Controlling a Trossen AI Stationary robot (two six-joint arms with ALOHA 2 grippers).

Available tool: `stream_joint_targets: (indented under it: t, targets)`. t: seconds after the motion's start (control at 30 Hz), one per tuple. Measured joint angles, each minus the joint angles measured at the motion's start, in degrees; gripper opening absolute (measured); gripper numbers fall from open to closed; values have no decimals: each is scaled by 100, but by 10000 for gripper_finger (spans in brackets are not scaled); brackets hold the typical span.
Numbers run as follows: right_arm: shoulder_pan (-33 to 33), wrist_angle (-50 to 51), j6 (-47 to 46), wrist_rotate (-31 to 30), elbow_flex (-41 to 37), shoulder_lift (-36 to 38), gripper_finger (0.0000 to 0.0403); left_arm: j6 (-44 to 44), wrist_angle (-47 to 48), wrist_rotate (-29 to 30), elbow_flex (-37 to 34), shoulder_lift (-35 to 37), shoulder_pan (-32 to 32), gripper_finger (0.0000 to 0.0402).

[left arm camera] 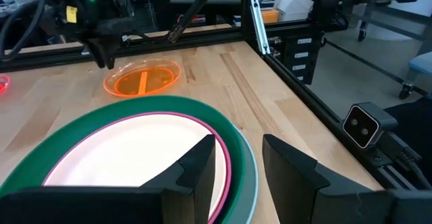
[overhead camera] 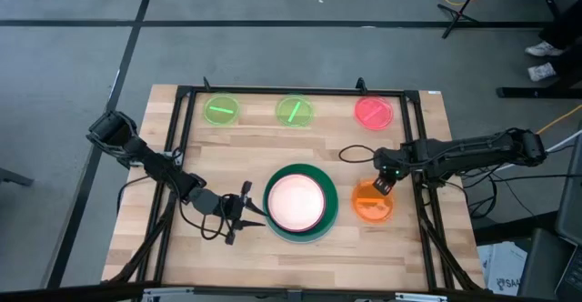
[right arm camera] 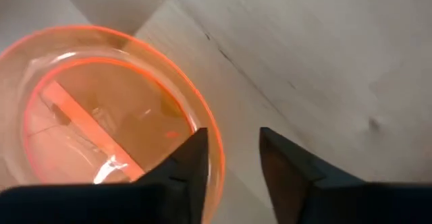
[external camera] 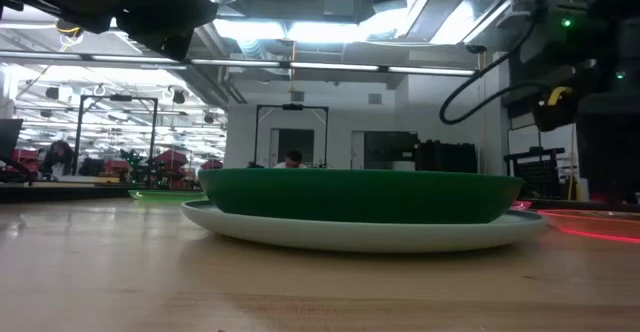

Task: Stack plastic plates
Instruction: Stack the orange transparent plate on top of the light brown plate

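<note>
In the middle of the table stands a stack of plastic plates (overhead camera: 296, 202): a cream plate (left arm camera: 128, 156) inside a magenta one, inside a dark green one (external camera: 360, 194), on a light blue one (external camera: 370, 236). A small orange plate (overhead camera: 373, 204) lies flat to its right. Two lime-green plates (overhead camera: 221, 111) (overhead camera: 294, 111) and a red-pink plate (overhead camera: 374, 112) lie along the far side. My left gripper (overhead camera: 244, 213) hovers open at the stack's left edge. My right gripper (right arm camera: 229, 163) points down, open, with one finger on either side of the orange plate's far rim (right arm camera: 214, 150) and apart from it.
A black metal frame (overhead camera: 300, 91) runs round the wooden table top. Cables lie beside both arms. Bare wood lies in front of the stack and between the stack and the far row of plates.
</note>
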State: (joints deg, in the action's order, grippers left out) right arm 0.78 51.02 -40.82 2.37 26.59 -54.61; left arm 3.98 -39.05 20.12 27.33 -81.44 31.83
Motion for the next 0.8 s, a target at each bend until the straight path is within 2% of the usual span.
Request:
stream_joint_targets:
  t: [0.1, 0.23, 0.47, 0.8]
  targets:
    - [0, -63, 197, 1, 0, 0, 158, 4, 0, 0, 0, -1, 0, 117]
    - [0, -108, 225, -83, 0, 0, 173, 9, 2, 0, 0, 0, 0, 117]
    - [0, -338, 228, -37, 0, -42, 169, 13, 3, 0, 0, 0, 0, 117]
    - [0, -703, 408, 133, -4, -563, 166, 14, 5, 0, 0, -1, 0, 117]
